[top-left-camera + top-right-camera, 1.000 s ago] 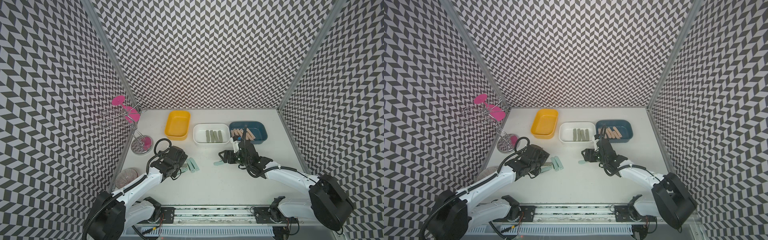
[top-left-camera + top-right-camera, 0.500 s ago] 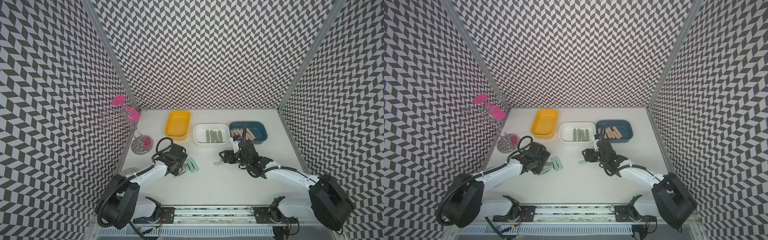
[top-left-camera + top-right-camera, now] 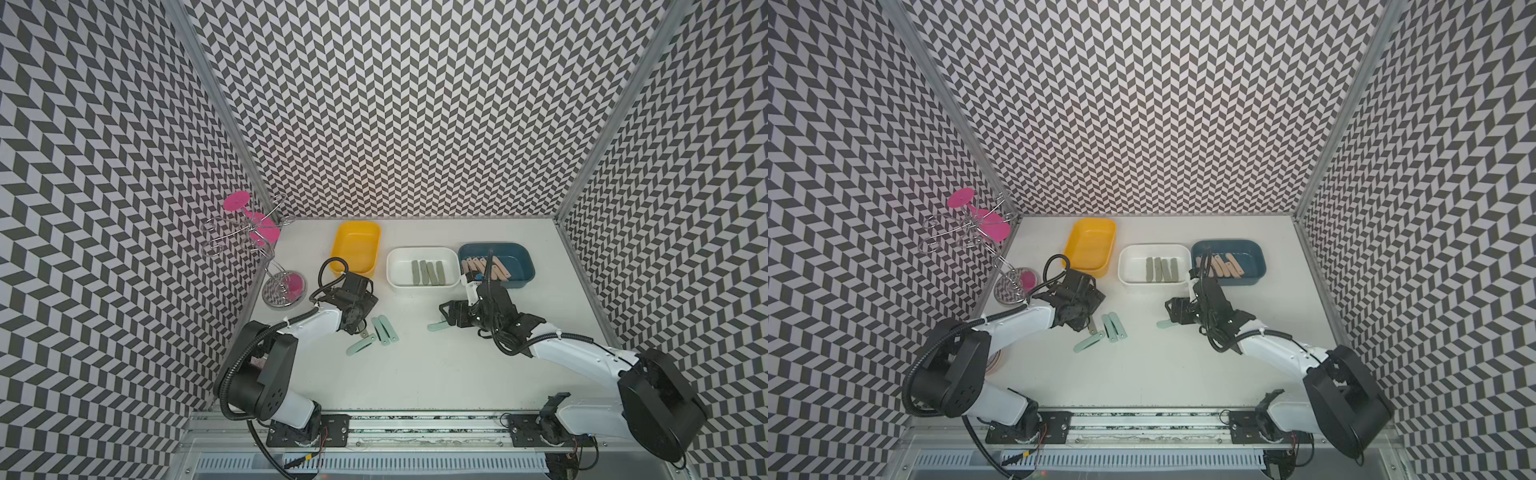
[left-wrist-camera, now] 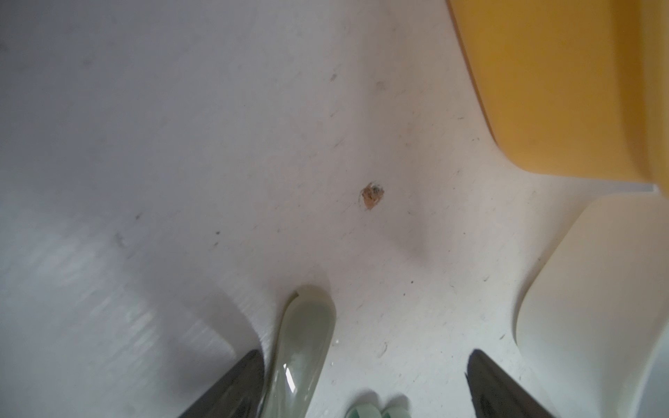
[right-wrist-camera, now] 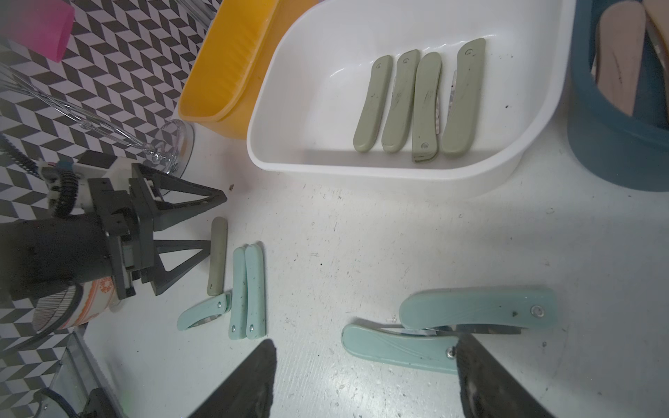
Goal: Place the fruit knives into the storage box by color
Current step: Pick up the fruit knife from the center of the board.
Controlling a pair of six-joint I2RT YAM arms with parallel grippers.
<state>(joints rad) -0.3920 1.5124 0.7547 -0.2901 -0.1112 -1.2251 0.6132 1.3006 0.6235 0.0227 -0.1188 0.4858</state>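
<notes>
1. My left claw (image 3: 360, 328) hangs low over the table (image 3: 415, 374), jaws apart, with nothing clamped between them.
2. Its jaws straddle one end of a lone grey-green knife (image 5: 218, 258) lying flat on the table. In the left wrist view this knife sits just inside one finger (image 4: 235, 383), and my other finger is well clear of it.
3. Just beside it lie three mint knives (image 5: 254, 291). Two are folded, side by side and touching, and the third is half unfolded at their end.
4. My right claw (image 5: 365, 383) is spread wide and also grips nothing.
5. Two more mint-blue knives (image 5: 478, 313) lie under it on the table, both with blades partly out. The nearer one reaches between my jaws, and its pivot end is under one fingertip. I cannot tell whether that fingertip touches it.
6. Three boxes stand in a row at the far side. The yellow box (image 3: 357, 225) is nearest my left arm.
7. The white box (image 3: 422, 250) in the middle holds four sage knives (image 3: 428, 272), side by side.
8. The blue box (image 3: 524, 259) holds the peach knives (image 3: 500, 270), overlapping, so I cannot count them.
</notes>
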